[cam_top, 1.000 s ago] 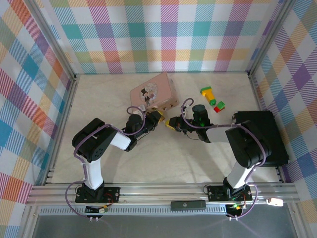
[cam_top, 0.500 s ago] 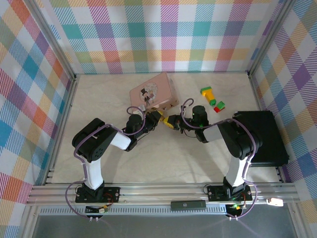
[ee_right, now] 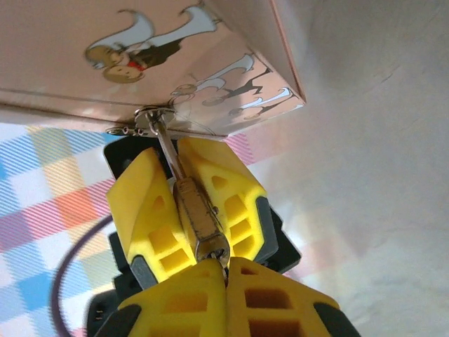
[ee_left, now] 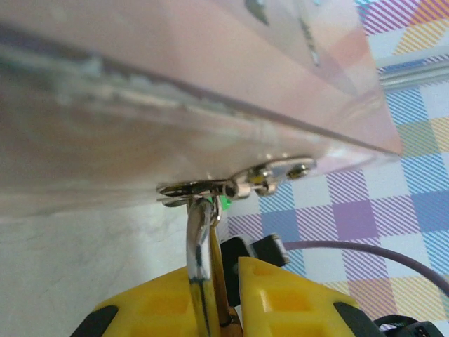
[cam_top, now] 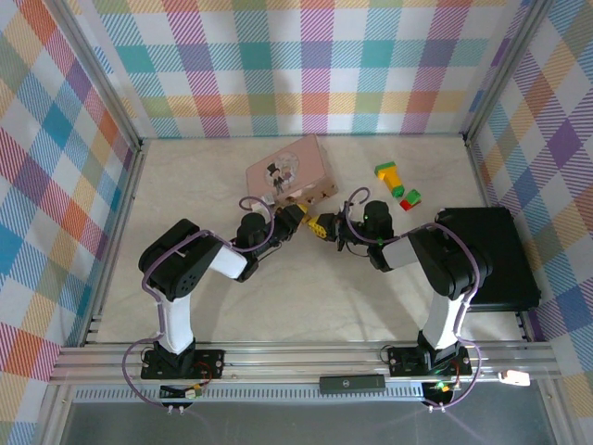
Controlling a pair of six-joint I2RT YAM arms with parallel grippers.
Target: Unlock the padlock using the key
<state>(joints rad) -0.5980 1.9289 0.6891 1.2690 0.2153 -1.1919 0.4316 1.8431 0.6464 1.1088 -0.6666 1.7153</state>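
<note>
One brass padlock (ee_right: 195, 210) hangs by its silver shackle (ee_left: 199, 239) from the hasp (ee_right: 149, 116) of the single pink cartoon tin (cam_top: 289, 170), which lies near the middle of the table's (cam_top: 278, 297) far edge. The left gripper (cam_top: 295, 221) pinches the padlock's body between its two yellow fingers (ee_right: 144, 210). The right gripper (cam_top: 321, 225) has its fingers pressed together, tips at the padlock's lower end; whether the key sits between them cannot be told. Two toy blocks (cam_top: 388, 175) lie toward the far right corner, and one black box (cam_top: 496, 260) lies along the right edge.
</note>
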